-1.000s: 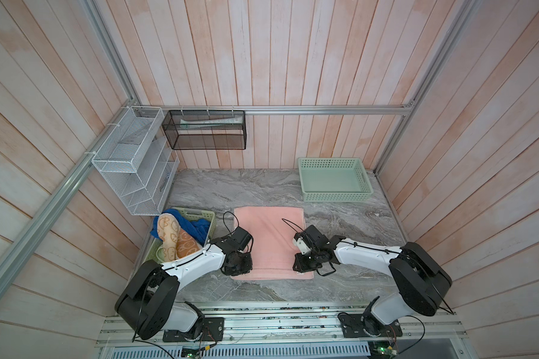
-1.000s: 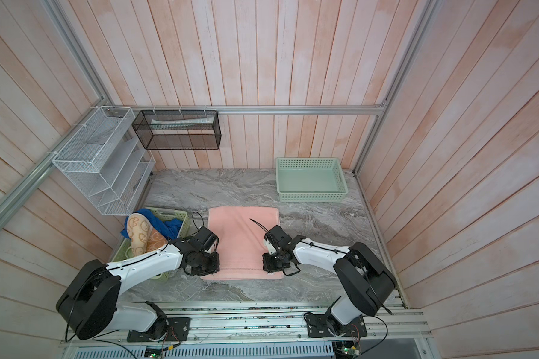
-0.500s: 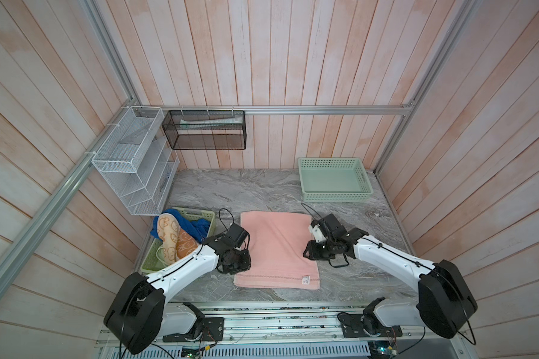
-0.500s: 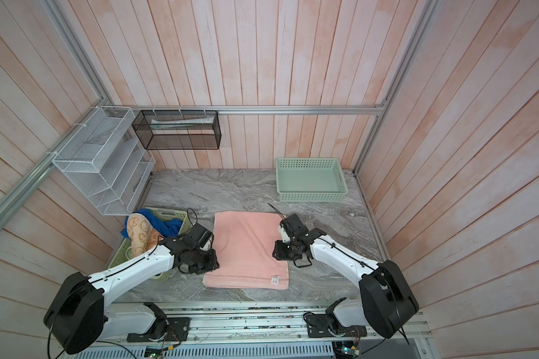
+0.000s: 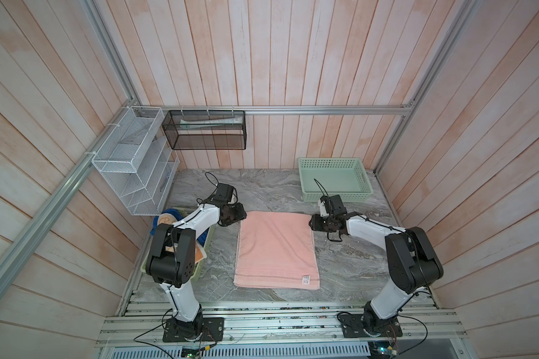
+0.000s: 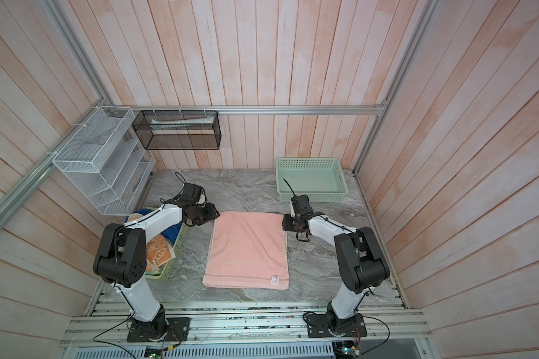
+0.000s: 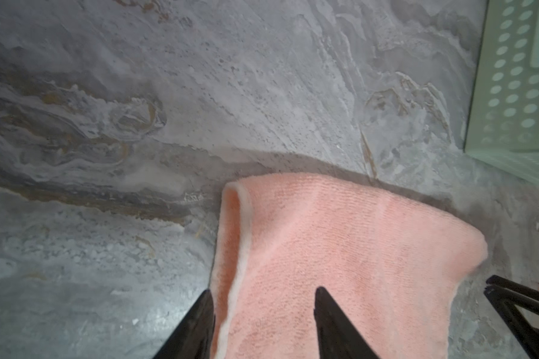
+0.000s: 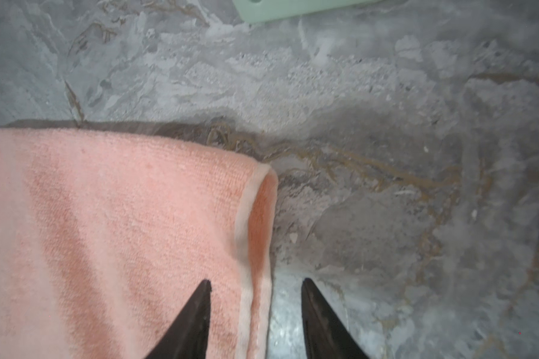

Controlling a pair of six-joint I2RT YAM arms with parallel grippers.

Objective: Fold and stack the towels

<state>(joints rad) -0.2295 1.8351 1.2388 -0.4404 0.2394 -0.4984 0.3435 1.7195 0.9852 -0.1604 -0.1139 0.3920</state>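
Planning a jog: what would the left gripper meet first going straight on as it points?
Probably the pink towel: the left gripper points down at its far corner, fingers open; depth unclear.

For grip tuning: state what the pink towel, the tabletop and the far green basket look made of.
Pink towel: soft terry cloth, matte; looped ribbed pile. Tabletop: grey veined stone look, perhaps printed laminate. Far green basket: moulded plastic, smooth; uniform perforated walls.

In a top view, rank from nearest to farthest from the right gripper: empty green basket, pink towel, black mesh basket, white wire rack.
1. pink towel, at the right gripper
2. empty green basket, behind
3. black mesh basket, back wall
4. white wire rack, left wall
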